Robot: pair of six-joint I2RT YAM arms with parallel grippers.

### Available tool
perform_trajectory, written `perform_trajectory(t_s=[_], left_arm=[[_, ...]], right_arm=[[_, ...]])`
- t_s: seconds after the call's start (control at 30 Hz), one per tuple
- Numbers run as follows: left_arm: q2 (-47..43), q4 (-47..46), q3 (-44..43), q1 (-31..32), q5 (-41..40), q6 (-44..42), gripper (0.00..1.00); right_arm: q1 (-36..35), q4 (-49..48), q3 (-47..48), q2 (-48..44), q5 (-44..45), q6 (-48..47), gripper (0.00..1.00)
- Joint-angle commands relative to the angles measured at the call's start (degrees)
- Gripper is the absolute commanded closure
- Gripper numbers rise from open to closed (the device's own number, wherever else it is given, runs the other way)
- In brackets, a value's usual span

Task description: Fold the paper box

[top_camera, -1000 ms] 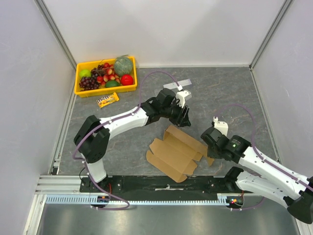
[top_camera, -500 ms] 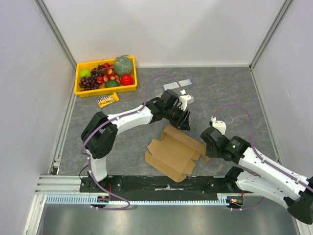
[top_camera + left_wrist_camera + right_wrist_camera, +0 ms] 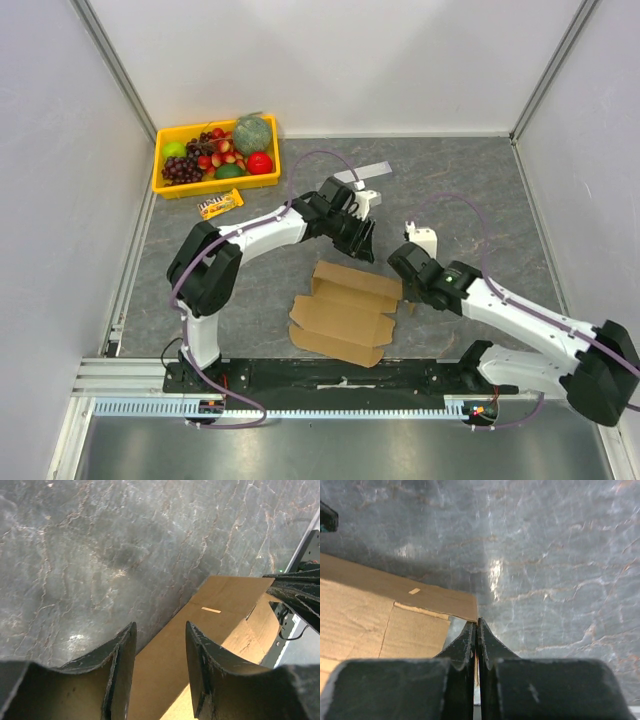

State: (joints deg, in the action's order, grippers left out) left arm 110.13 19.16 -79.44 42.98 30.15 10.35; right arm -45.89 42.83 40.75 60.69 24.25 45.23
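The paper box (image 3: 345, 315) is a flat brown die-cut cardboard sheet lying near the front middle of the table. My left gripper (image 3: 361, 246) is open and hovers just over the sheet's far edge. In the left wrist view the open gripper (image 3: 160, 627) frames the cardboard (image 3: 220, 605) below, touching nothing. My right gripper (image 3: 406, 293) is at the sheet's right edge. In the right wrist view it (image 3: 477, 622) is shut on a thin cardboard flap edge, with the sheet (image 3: 380, 610) spreading to the left.
A yellow fruit tray (image 3: 157, 160) stands at the back left, with a candy bar (image 3: 220, 204) in front of it. A small grey-white strip (image 3: 365, 172) lies behind the left arm. Walls close in the table's sides and back.
The right gripper has moved left and farther in with the flap. The sheet has turned and slid left, now lying squarer to the table edge. The left gripper has drawn back slightly to the left.
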Motion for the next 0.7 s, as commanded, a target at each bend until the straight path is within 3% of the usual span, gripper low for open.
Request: perform_trajectory(t_s=[0.0,0.4,0.67], left_arm=[[-1.93,1.41,0.15,-2.28,0.08,0.19,0.5],[-11.59,-0.61,6.31,-5.98,-4.83,1.95,0.49],[-20.29,-3.6,12.28,-5.98,-12.22,2.05,0.36]], right_arm=[[0.1,-5.29,4.94,5.4,6.15,-5.85,0.96],[0.71,-15.92,8.46,12.43,8.09,-14.63,1.0],[3.34,-22.78,9.52,15.34,5.81,-20.79,1.0]])
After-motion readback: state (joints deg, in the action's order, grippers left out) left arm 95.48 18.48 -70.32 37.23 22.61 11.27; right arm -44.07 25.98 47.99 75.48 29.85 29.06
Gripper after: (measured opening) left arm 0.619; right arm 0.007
